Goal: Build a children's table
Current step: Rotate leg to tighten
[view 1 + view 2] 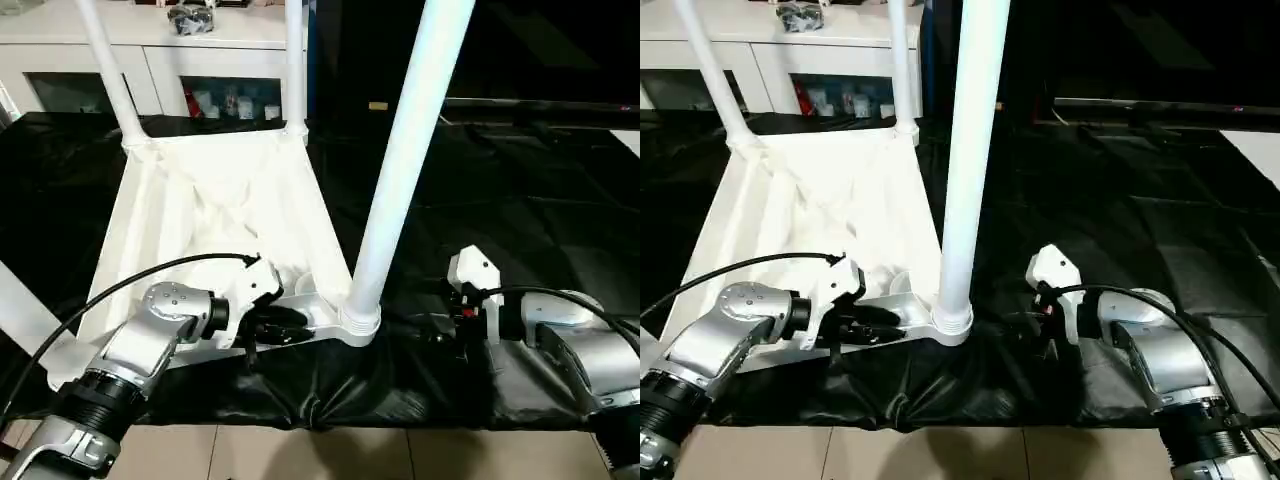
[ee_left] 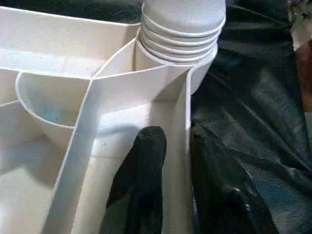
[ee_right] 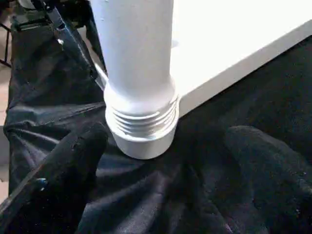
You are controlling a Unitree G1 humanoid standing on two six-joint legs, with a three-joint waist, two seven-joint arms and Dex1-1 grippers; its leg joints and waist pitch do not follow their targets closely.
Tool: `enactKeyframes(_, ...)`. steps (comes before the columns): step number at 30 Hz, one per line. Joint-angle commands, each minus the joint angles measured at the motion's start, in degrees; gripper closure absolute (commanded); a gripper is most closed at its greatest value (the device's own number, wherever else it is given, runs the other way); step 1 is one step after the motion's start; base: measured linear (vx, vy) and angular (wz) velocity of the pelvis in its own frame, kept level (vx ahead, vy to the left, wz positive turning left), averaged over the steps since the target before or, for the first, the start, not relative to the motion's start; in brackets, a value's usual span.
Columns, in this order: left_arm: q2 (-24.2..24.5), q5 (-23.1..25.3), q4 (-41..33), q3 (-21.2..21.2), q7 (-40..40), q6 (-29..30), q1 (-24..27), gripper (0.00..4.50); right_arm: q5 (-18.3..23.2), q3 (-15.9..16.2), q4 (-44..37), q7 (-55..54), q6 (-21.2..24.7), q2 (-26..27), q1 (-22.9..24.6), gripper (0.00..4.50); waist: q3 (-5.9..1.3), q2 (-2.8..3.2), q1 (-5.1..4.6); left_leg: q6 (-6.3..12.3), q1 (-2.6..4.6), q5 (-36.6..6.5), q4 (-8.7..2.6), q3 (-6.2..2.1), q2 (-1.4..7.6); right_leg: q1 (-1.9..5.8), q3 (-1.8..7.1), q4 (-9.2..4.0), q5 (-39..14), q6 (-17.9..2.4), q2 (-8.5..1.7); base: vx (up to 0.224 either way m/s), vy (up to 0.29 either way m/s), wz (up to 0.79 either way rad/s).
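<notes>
Tabletop (image 1: 215, 215) lies upside down; my left gripper (image 2: 170, 161) pinches its near rim. Right gripper (image 3: 161, 170), spread wide, must next grasp the near-right leg (image 1: 405, 160) and screw it tight.

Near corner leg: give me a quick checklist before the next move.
1. Near corner leg standing upright in its socket: ok.
2. Thread fully seated: not ok, thread rings are exposed above the socket.
3. Left gripper on the tabletop rim, one finger either side: ok; whether it is clamped tight: cannot tell.
4. Right gripper jaws open, lined up with the socket base without touching: ok.
5. Two far legs standing in their sockets: ok.
6. Black cloth bunched under the near edge: not ok.
</notes>
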Motion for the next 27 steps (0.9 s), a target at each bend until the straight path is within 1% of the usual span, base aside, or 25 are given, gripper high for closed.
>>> enactKeyframes(1, 0.5, 0.6, -0.4, -1.1, 0.4, 2.7, 1.4, 3.82, 0.2, 0.2, 0.1, -0.3, 0.3, -0.4, -0.9, 0.00, -3.42, -0.22, 0.32, 0.71, 1.11, -18.1, -4.32, -0.78, 1.08, 1.94, 1.55, -4.99, -16.8, -12.0, -1.97, 0.000, 0.000, 0.00)
enactKeyframes(4, 0.9, 0.9, -1.8, -1.5, 0.7, 4.3, 2.1, 3.95, 0.2, 0.5, 0.1, -0.3, 0.7, 0.0, -1.2, 0.00, -3.38, -0.23, 0.35, 0.84, 1.16, -18.1, -4.26, -0.71, 1.04, 1.90, 1.59, -5.12, -17.8, -11.8, -2.02, 0.000, 0.000, 0.00)
enactKeyframes(5, 0.9, 1.1, -2.1, -1.6, 0.6, 4.5, 2.2, 4.19, 0.2, 0.6, 0.2, -0.4, 0.7, 0.1, -1.3, 0.00, -3.32, -0.38, 0.37, 0.84, 1.15, -18.2, -4.27, -0.70, 1.05, 1.83, 1.60, -5.22, -18.4, -11.6, -2.01, 0.000, 0.000, 0.00)
enactKeyframes(7, 1.0, 1.3, -2.6, -1.7, 0.8, 4.8, 2.5, 4.28, 0.2, 0.8, 0.4, -0.3, 0.6, 0.3, -1.5, 0.00, -3.28, -0.31, 0.41, 0.72, 1.15, -18.5, -4.30, -0.74, 1.02, 1.84, 1.57, -5.28, -19.2, -11.3, -2.03, 0.000, 0.000, 0.00)
enactKeyframes(9, 0.8, 1.3, -3.7, -1.6, 1.2, 5.4, 3.1, 4.47, 0.1, 1.3, 0.9, -0.3, 0.6, 0.9, -1.9, 0.00, -3.30, -0.58, 0.25, 0.61, 1.05, -18.5, -4.33, -0.80, 1.06, 1.82, 1.54, -5.26, -19.9, -10.9, -2.05, 0.000, 0.000, 0.00)
enactKeyframes(10, 0.8, 1.4, -4.1, -1.6, 1.3, 5.5, 3.4, 4.47, 0.1, 1.6, 0.9, -0.2, 0.6, 1.2, -2.0, 0.00, -3.30, -0.43, 0.30, 0.61, 1.13, -18.5, -4.31, -0.80, 1.08, 1.73, 1.58, -5.28, -19.9, -10.9, -2.06, 0.000, 0.000, 0.00)
enactKeyframes(11, 0.8, 1.5, -4.4, -1.7, 1.3, 5.8, 3.5, 4.47, 0.0, 1.8, 1.1, -0.2, 0.5, 1.5, -2.1, 0.00, -3.30, -0.65, 0.20, 0.67, 1.05, -18.5, -4.34, -0.79, 1.10, 1.74, 1.57, -5.27, -19.7, -10.9, -2.02, 0.000, 0.000, 0.00)
enactKeyframes(14, 0.8, 1.5, -4.9, -1.7, 1.0, 5.0, 3.7, 4.47, -0.7, 3.6, 2.1, -0.1, 0.2, 3.2, -3.0, 0.00, -3.38, -0.66, 0.20, 0.81, 1.04, -17.5, -4.30, -0.77, 1.09, 1.70, 1.59, -5.07, -18.7, -11.1, -2.03, 0.000, 0.000, 0.00)
enactKeyframes(15, 0.8, 1.5, -4.9, -1.7, 1.0, 5.0, 3.7, 4.47, -0.7, 3.6, 2.1, -0.1, 0.2, 3.2, -3.0, 0.00, -3.41, -0.63, 0.24, 0.81, 1.10, -17.3, -4.26, -0.73, 1.10, 1.70, 1.63, -5.08, -18.3, -11.1, -2.03, 0.000, 0.000, 0.00)
enactKeyframes(17, 0.8, 1.8, -4.8, -1.6, 1.0, 3.5, 3.7, 4.47, -1.7, 4.6, 3.2, -0.6, -0.7, 4.2, -3.9, 0.00, -3.45, -0.61, 0.33, 0.83, 0.99, -16.5, -4.32, -0.76, 1.13, 1.84, 1.62, -4.87, -16.7, -11.5, -2.02, 0.000, 0.000, 0.00)
enactKeyframes(18, 0.5, 1.7, -4.8, -1.2, 1.1, 2.5, 3.7, 4.47, -3.0, 5.6, 4.6, -1.6, -1.4, 5.3, -5.0, 0.00, -3.53, -0.74, 0.32, 0.89, 0.97, -15.9, -4.26, -0.72, 1.13, 1.80, 1.61, -4.72, -15.4, -11.8, -2.01, 0.000, 0.000, 0.00)
enactKeyframes(19, 0.4, 1.6, -4.8, -1.1, 1.2, 2.2, 3.7, 4.47, -3.5, 6.0, 5.2, -2.1, -1.6, 5.7, -5.5, 0.00, -3.50, -0.85, 0.14, 0.80, 0.87, -16.0, -4.29, -0.65, 1.03, 1.82, 1.57, -4.71, -15.6, -12.0, -2.03, 0.000, 0.000, 0.00)
enactKeyframes(20, 0.4, 1.5, -4.8, -0.9, 1.2, 2.1, 3.6, 4.47, -4.0, 6.3, 5.9, -2.6, -1.9, 6.2, -6.1, 0.00, -3.45, -0.94, 0.17, 0.74, 1.04, -16.1, -4.26, -0.60, 1.04, 1.72, 1.61, -4.78, -16.1, -11.9, -2.03, 0.000, 0.000, 0.00)
enactKeyframes(22, 0.4, 1.5, -4.9, -0.9, 1.1, 2.1, 3.5, 4.47, -4.4, 6.5, 7.6, -3.4, -2.5, 6.9, -7.2, 0.00, -3.35, -0.80, 0.29, 0.60, 1.09, -16.6, -4.31, -0.62, 1.09, 1.74, 1.68, -4.88, -17.1, -11.6, -2.12, 0.000, 0.000, 0.00)
enactKeyframes(23, 0.5, 1.6, -4.9, -0.9, 1.0, 2.1, 3.5, 4.49, -4.5, 6.6, 8.5, -3.6, -2.8, 7.3, -7.8, 0.17, -3.38, -0.81, 0.28, 0.49, 1.13, -16.7, -4.30, -0.61, 1.10, 1.71, 1.69, -4.87, -17.4, -11.5, -2.12, 0.000, 0.000, 0.00)
enactKeyframes(24, 0.7, 1.7, -5.0, -0.8, 0.9, 2.1, 3.5, 4.50, -4.6, 6.8, 9.5, -3.9, -3.1, 7.8, -8.6, 0.35, -3.34, -0.64, 0.34, 0.28, 1.13, -16.8, -4.36, -0.66, 1.11, 1.70, 1.71, -4.88, -17.4, -11.4, -2.13, 0.000, 0.000, 0.00)
enactKeyframes(25, 0.7, 1.7, -5.0, -0.8, 0.9, 2.1, 3.5, 4.50, -4.6, 6.8, 9.5, -3.9, -3.1, 7.8, -8.6, 0.35, -3.41, -0.68, 0.29, 0.24, 1.12, -16.8, -4.33, -0.65, 1.10, 1.72, 1.69, -4.83, -17.1, -11.4, -2.10, 0.000, 0.000, 0.00)
enactKeyframes(26, 0.8, 1.7, -4.9, -0.7, 0.9, 1.9, 3.4, 4.50, -4.7, 6.8, 10.4, -4.1, -3.5, 8.3, -9.1, 0.35, -3.39, -0.44, 0.36, 0.16, 1.11, -16.9, -4.39, -0.71, 1.10, 1.75, 1.69, -4.78, -16.5, -11.5, -2.09, 0.000, 0.000, 0.00)
enactKeyframes(27, 0.8, 1.7, -4.9, -0.7, 0.8, 1.9, 3.5, 4.50, -4.8, 6.8, 10.8, -4.2, -3.7, 8.5, -9.3, 0.50, -3.37, -0.61, 0.25, 0.10, 1.00, -17.1, -4.42, -0.69, 1.05, 1.80, 1.67, -4.79, -16.4, -11.5, -2.02, 0.000, 0.000, 0.00)
